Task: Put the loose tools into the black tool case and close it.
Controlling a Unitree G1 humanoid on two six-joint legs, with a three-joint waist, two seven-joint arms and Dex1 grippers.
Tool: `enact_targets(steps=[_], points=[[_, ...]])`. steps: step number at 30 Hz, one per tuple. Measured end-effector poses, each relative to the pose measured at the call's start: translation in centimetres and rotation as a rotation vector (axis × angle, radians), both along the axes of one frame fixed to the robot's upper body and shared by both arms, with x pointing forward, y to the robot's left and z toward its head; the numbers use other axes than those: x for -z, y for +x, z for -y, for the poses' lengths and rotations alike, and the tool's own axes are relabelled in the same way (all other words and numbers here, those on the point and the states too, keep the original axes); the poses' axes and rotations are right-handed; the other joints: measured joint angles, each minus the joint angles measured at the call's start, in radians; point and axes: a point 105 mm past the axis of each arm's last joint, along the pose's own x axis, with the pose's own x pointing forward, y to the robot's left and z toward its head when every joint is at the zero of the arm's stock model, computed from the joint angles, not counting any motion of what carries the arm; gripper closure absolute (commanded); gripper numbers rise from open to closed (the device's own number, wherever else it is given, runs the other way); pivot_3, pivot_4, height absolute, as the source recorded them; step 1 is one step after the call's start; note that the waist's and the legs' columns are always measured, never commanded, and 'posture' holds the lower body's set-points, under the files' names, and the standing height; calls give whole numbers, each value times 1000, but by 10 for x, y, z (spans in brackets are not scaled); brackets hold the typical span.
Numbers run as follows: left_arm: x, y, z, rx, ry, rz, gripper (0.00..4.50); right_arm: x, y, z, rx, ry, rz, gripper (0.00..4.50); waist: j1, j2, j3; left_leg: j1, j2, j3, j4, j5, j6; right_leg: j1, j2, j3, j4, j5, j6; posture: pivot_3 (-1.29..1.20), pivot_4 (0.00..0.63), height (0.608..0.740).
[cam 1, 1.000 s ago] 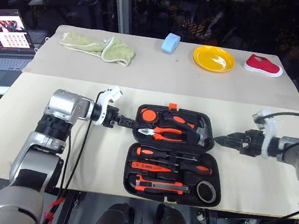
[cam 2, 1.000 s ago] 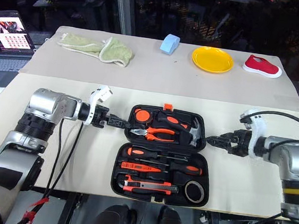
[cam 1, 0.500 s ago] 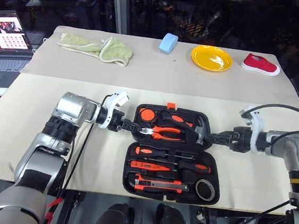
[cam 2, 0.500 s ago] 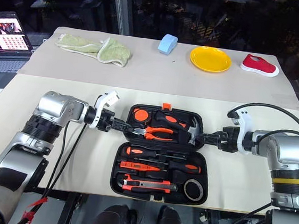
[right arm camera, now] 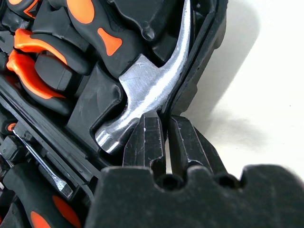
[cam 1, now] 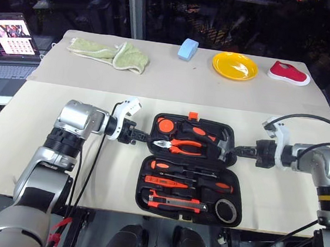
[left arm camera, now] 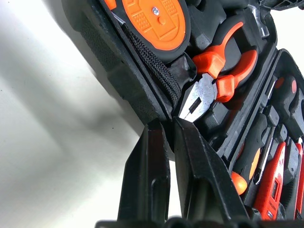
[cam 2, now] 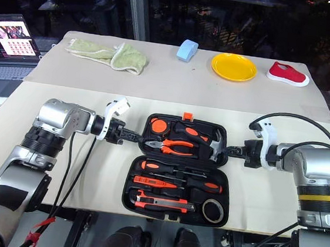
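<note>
The black tool case [cam 1: 141, 183] lies open on the near table, orange latch [cam 1: 193, 115] on its far edge. Its near half holds two black-and-orange screwdrivers [cam 1: 178, 168] [cam 1: 206, 184], the slim orange tester [cam 1: 167, 183], the utility knife [cam 1: 177, 204] and the tape roll [cam 1: 225, 209]. Pliers [cam 1: 180, 146] and a hammer [cam 1: 225, 143] sit in the far half. My left gripper [cam 1: 147, 138] is shut on the far half's left rim, seen close up as the left gripper [left arm camera: 168, 126]. My right gripper [cam 1: 237, 150] pinches the right rim beside the hammer head [right arm camera: 147, 90].
On the far table lie a green towel [cam 1: 110, 53], a light blue block [cam 1: 188, 48], a yellow plate [cam 1: 235, 65] and a red shoe [cam 1: 289, 72]. An open laptop [cam 1: 8, 39] stands at the far left. Cables hang from both wrists.
Both grippers went from open to shut on the rim of the case's far half. The right one moved slightly left onto the case; the left arm moved slightly right.
</note>
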Motion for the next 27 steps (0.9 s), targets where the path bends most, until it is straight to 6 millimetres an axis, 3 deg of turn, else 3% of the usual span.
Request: enact_targets(steps=[10,13,20,27], points=[[0,0,3,-16,-44,45,4500,-3,2,-1,22,10,42,4467,-1,0,0,0,-1,0,0,0,0,0,-1,0,0,0,0,0,150,732],[-3,6,4,-67,-87,111,4500,-9,8,-1,59,17,139,4467,-2,0,0,-2,-1,0,1,1,-1,-2,-1,0,1,0,0,0,150,732],[-33,19,15,-128,-163,407,4500,-42,25,3,147,-19,461,4467,-8,0,0,-3,-3,0,-2,1,-2,-5,-1,-1,2,0,0,0,150,732],[-16,14,14,-120,-125,588,4500,-26,21,-1,161,-89,595,4467,-9,0,1,-2,-3,0,-3,2,-2,-4,1,-1,1,0,0,0,150,732]])
